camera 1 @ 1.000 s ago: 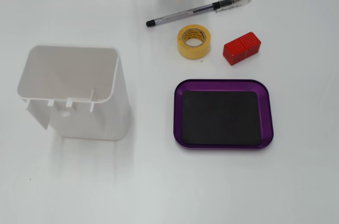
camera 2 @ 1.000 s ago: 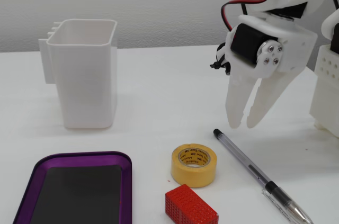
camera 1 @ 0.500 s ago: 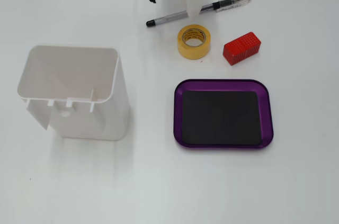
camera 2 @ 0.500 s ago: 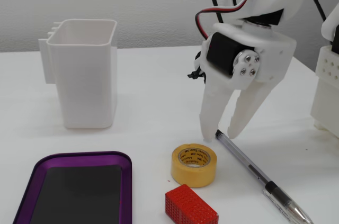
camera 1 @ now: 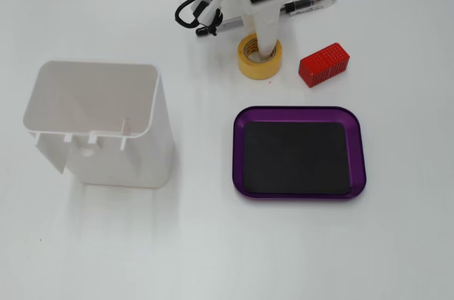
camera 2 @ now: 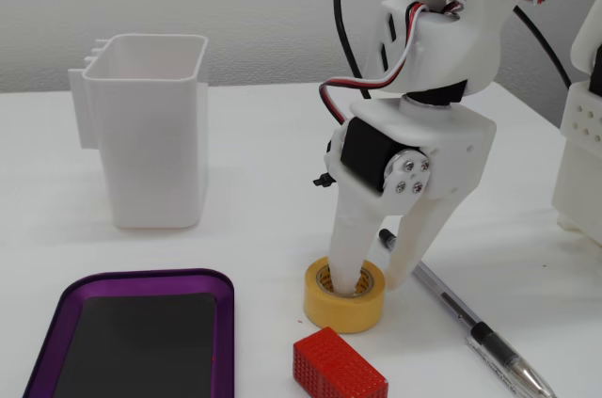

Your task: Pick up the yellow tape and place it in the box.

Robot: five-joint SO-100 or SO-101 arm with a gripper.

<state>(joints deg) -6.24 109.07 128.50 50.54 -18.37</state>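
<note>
Yellow tape sits flat on the white table, and the gripper straddles its wall: one finger reaches down into the cardboard core while the other finger stands just outside the roll. The jaws are parted around that wall; whether the pads press on it, I cannot tell. In a fixed view the same finger shows inside the ring of the roll. Just beside the outer finger lies a pen, running off behind the arm. A red block rests close in front of the roll. Farther out lies the box, its black base bare. Farthest from the fingers stands a tall white container.
</note>
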